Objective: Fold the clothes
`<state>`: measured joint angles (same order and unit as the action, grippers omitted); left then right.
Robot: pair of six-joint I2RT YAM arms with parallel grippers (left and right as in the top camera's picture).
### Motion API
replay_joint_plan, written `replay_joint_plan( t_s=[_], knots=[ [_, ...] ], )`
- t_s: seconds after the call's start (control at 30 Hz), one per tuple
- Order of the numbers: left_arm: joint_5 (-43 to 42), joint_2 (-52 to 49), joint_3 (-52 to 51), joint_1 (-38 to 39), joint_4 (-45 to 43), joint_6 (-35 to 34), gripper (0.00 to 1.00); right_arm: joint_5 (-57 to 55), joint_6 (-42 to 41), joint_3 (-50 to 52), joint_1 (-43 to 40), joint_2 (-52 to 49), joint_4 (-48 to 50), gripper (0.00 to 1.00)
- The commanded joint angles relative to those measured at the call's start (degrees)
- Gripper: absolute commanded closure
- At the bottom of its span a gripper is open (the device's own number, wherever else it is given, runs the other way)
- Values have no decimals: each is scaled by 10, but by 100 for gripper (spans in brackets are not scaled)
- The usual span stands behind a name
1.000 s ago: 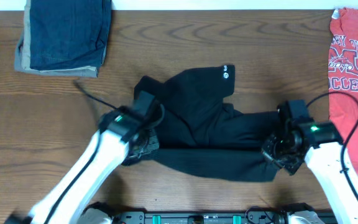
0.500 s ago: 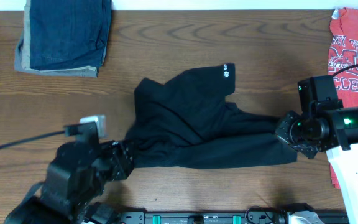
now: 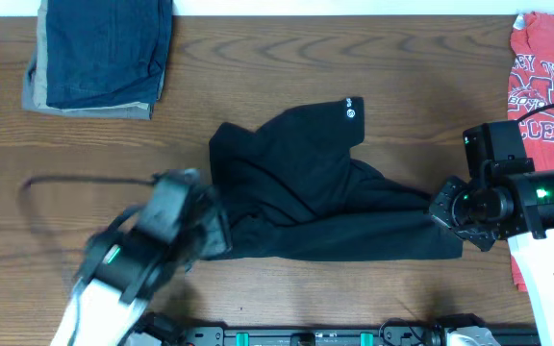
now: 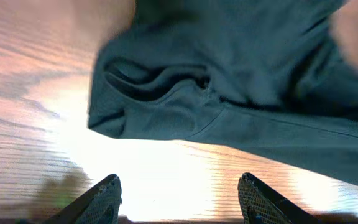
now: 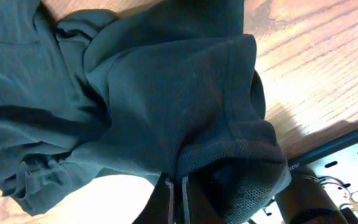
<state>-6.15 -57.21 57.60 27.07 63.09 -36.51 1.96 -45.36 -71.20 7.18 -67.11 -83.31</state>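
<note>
One black shirt [image 3: 325, 192], crumpled on table [image 3: 258, 58]: right end pinched in clenched right gripper [image 5: 176, 198]; left gripper [image 4: 179, 190] released, empty, just short of left end.

The left arm [image 3: 128, 264] (blurred in the overhead view) reaches in from the lower left, and the left fingers [image 4: 107, 196] stand apart, holding nothing. The right arm [image 3: 541, 240] comes from the lower right; the right fingers [image 5: 166, 202] are pinched together on the black shirt [image 5: 166, 99].
</note>
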Motion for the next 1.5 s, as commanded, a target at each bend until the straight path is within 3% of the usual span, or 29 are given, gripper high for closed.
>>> replay_joint_plan(
  t_s=[0.0,0.37,0.67,0.93,1.03,1.1,1.2,1.4,1.47],
  knots=[
    [-30,-96,-8,0,-23,-29,38,-11,9,-10,-6,6,1,99],
    [-98,-368,-8,2,-158,-162,38,-28,9,-10,-6,6,10,98],
    [-95,-428,-8,19,-257,-220,38,-35,9,-10,-6,5,15,98],
    [-69,-428,-8,19,-268,-227,39,-42,13,-10,-6,5,13,98],
    [-68,-428,-8,19,-256,-227,45,-42,13,-10,-6,5,13,98],
    [-64,-428,-8,19,-246,-225,56,-42,13,-10,-6,5,12,97],
    [-46,-428,-8,19,-233,-223,61,-41,13,-9,-6,5,12,98],
    [-7,-425,-8,19,-217,-222,94,-42,13,-9,-6,5,12,98],
    [-4,-420,-7,19,-215,-217,94,-41,13,-9,-6,5,12,97]
  ],
)
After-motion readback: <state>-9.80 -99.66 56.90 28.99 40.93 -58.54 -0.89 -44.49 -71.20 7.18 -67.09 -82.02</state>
